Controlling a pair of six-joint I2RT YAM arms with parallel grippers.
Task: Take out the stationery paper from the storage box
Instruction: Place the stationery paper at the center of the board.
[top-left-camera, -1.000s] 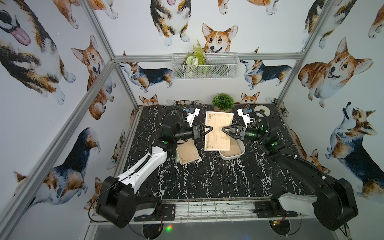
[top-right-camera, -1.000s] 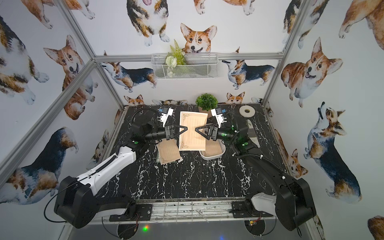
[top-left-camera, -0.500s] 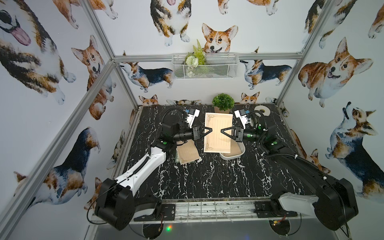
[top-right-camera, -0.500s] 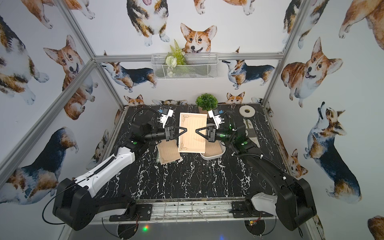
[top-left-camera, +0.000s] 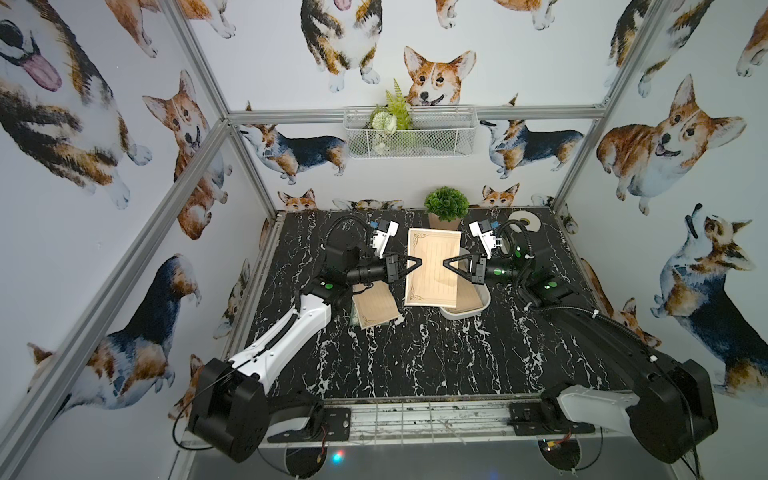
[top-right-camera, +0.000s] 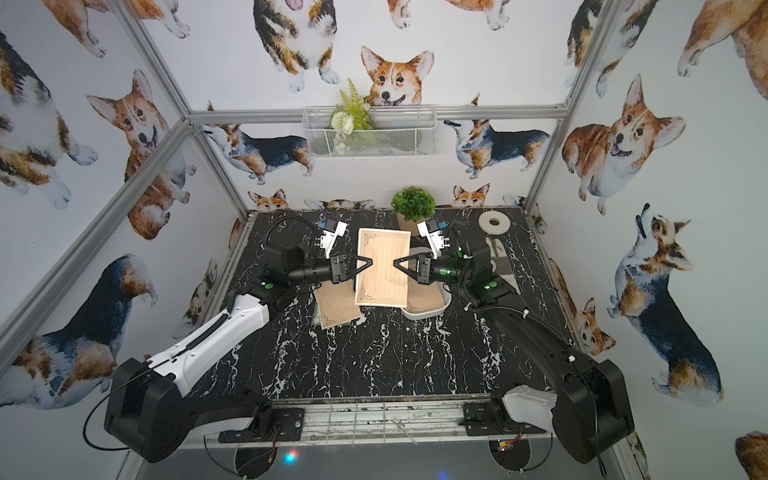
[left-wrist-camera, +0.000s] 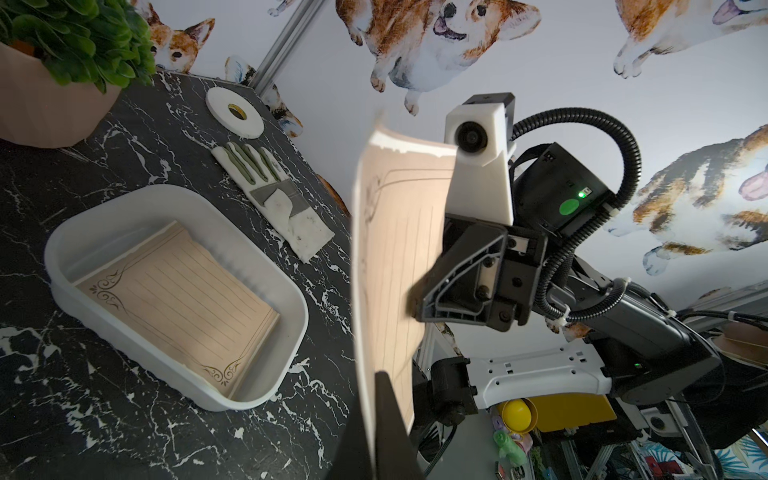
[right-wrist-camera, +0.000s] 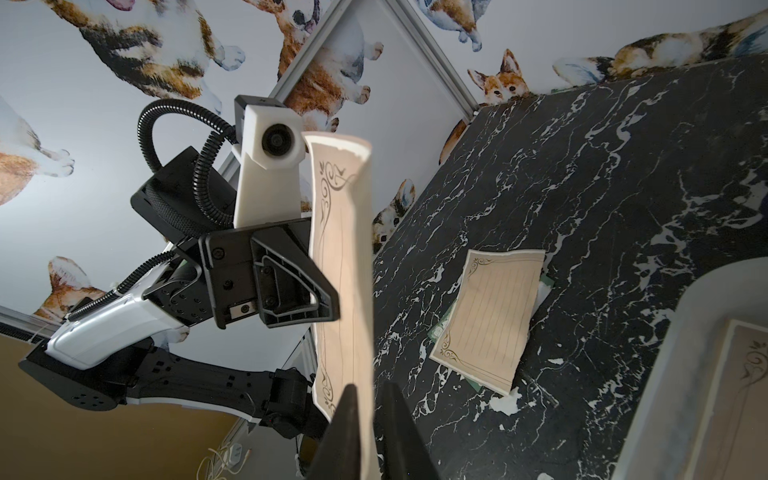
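Obs. One tan ruled paper sheet with scrolled corners is lifted clear above the black white-veined marble counter, held between the two arms and slightly bowed; in both top views it overlaps the left rim of the shallow white oblong storage box
Left claw: closed flat on the sheet's left long edge
Right claw: at the opposite long edge. In the right wrist view its fingers stand narrowly apart with the sheet edge running between them; a slit shows beside the paper, so no pinch visible
Box contents: more tan ruled sheets lie flat on its floor
Out of the box: another tan sheet lies on the counter under the left arm, on top of a green-edged sheet, apart from the box
Beyond the box: grey-and-white work glove, then a white tape roll
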